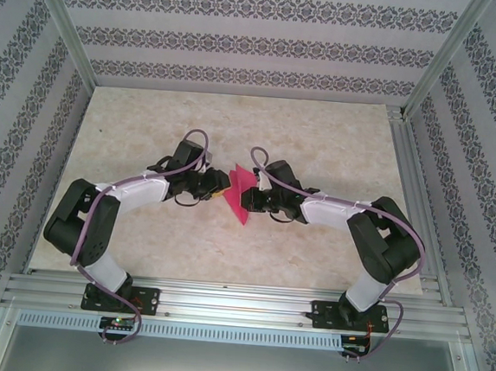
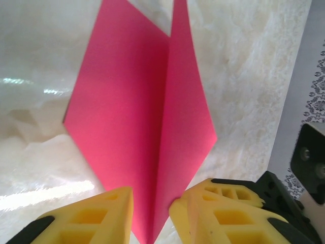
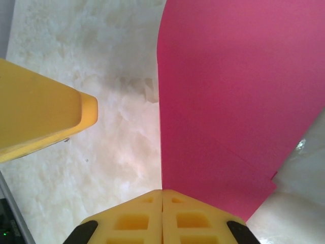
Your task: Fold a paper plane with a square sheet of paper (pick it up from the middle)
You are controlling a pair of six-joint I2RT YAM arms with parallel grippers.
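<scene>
Patterned wallpaper walls enclose a pale marbled bench. Over its middle hangs a thin magenta-pink sheet of paper, folded along a centre crease and apparently lifted clear of the bench. From the left end effector the sheet runs straight ahead. Its long axis and crease line up with the gap between the yellow fingers, and its narrow point dips into that gap. Those jaws stand apart, the paper brushing only one side. The right end effector, facing it from the far side, is pressed together and pinches the sheet's edge, with the rest fanning ahead and to its right. The left is probably placed to close on the crease point.
</scene>
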